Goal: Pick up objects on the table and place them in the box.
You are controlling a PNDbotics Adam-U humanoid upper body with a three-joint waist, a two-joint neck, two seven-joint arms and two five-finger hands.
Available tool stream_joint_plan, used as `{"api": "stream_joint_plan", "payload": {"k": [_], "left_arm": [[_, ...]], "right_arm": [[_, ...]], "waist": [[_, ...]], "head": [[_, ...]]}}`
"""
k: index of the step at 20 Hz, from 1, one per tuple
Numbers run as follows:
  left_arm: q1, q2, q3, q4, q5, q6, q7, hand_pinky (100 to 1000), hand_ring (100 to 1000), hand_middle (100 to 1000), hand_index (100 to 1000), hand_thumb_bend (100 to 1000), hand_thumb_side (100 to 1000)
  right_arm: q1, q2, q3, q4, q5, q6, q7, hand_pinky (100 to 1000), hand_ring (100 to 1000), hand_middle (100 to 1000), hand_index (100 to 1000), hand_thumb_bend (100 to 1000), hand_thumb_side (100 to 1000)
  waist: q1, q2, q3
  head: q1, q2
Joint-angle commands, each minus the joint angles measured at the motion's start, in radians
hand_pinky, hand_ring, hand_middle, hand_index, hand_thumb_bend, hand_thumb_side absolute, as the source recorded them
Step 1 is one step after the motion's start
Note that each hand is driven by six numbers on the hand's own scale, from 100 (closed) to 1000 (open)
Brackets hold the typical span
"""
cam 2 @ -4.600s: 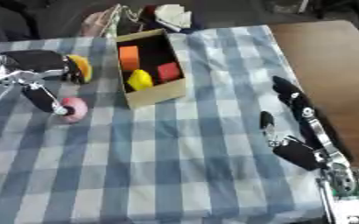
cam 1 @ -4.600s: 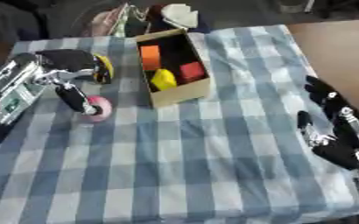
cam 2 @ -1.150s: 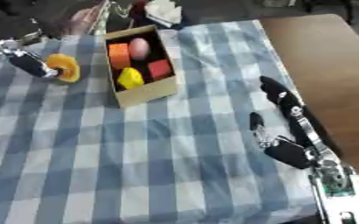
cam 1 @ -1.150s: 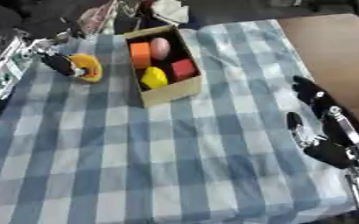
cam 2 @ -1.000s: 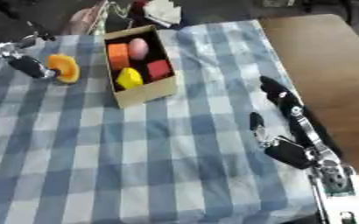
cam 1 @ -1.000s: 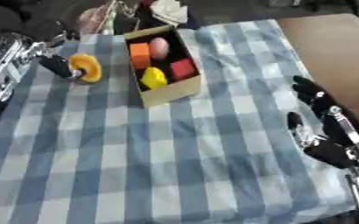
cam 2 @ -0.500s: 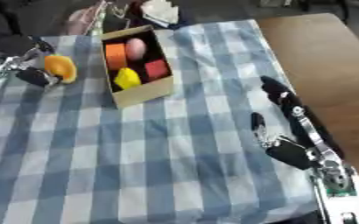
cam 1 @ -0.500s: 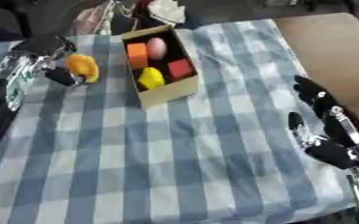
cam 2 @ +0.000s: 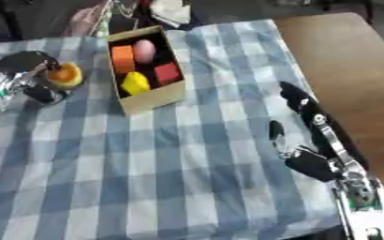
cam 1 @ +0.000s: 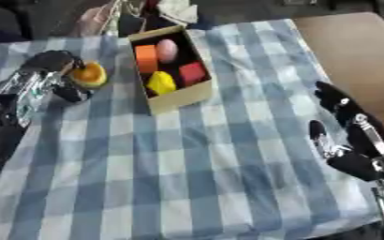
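Note:
An open cardboard box (cam 1: pixel 177 96) stands at the back middle of the blue checked cloth. Inside it lie an orange block (cam 1: pixel 146 52), a pink egg shape (cam 1: pixel 167 48), a red block (cam 1: pixel 193 73) and a yellow piece (cam 1: pixel 161 84). Left of the box sits a round orange and yellow object (cam 1: pixel 90 75). My left hand (cam 1: pixel 46 77) is at its left side, fingers curled over its top and the thumb below it. At the right edge my right hand (cam 1: pixel 349 140) rests open, fingers pointing up, holding nothing.
Behind the box lie a white crumpled thing (cam 1: pixel 177 10) and a pinkish bag (cam 1: pixel 97 21). Bare brown tabletop (cam 1: pixel 351 42) shows to the right of the cloth. The cloth (cam 1: pixel 187 178) stretches towards me in front of the box.
My left hand has come down and in from the upper left, and its fingers have curled round the orange object, which has stayed in place. The right hand has not moved.

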State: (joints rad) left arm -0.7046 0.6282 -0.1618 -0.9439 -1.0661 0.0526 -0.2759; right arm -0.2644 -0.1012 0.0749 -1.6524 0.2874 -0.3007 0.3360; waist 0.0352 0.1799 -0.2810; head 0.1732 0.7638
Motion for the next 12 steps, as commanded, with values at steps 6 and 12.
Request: {"api": "stream_joint_plan", "payload": {"k": [6, 12], "left_arm": [[-0.004, 0.019, 0.004, -0.027, -0.005, -0.018, 0.046, 576, 473, 472, 652, 308, 158], [-0.004, 0.03, -0.009, -0.059, 0.034, -0.026, 0.031, 687, 626, 673, 801, 428, 199]], "right_arm": [[-0.013, -0.006, -0.001, -0.011, -0.008, 0.0, 0.001, 1000, 1000, 1000, 1000, 100, 410], [-0.013, -0.005, -0.001, -0.011, -0.008, 0.0, 0.002, 1000, 1000, 1000, 1000, 100, 411]], "waist": [[-0.014, -0.003, 0.004], [-0.015, -0.004, 0.006]], "head": [[-0.002, -0.008], [-0.003, -0.009]]}}
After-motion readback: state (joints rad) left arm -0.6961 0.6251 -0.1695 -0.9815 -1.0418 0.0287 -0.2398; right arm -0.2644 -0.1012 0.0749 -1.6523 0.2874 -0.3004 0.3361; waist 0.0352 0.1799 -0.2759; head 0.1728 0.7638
